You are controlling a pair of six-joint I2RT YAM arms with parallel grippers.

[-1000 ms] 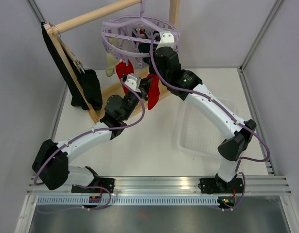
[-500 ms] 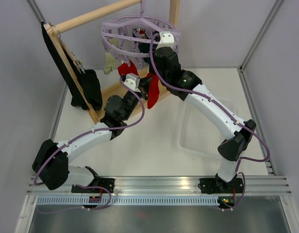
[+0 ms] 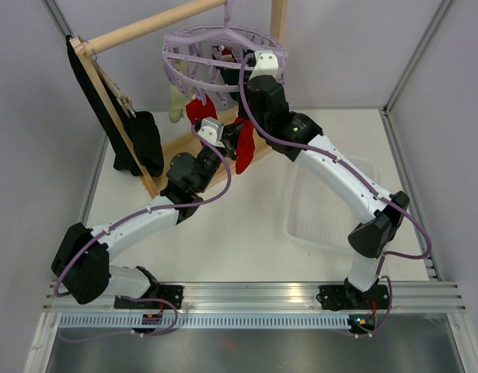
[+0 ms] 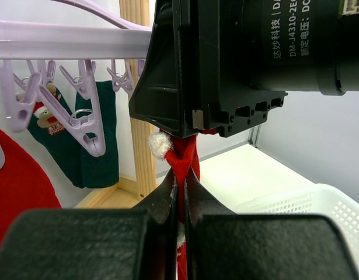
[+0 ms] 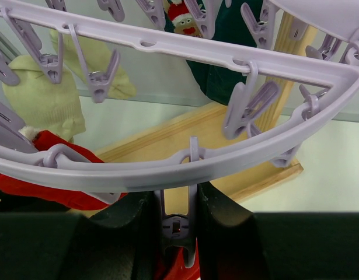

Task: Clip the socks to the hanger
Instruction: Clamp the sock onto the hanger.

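Red sock, white pompom at its cuff: pinched between the closed fingers of the left gripper, held up directly below the right arm's wrist and under the near rim of the lavender hanger. Right gripper: fingers pressed against both sides of one dangling clip on that rim, red fabric showing just beneath it. Cream sock and dark green sock: hanging from clips on the hanger's far side.

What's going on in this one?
The left gripper pinches a red sock and holds it up under the lavender hanger. The right gripper squeezes one dangling clip on the hanger's ring, with red fabric just below it. A cream sock and a dark green sock hang from other clips.
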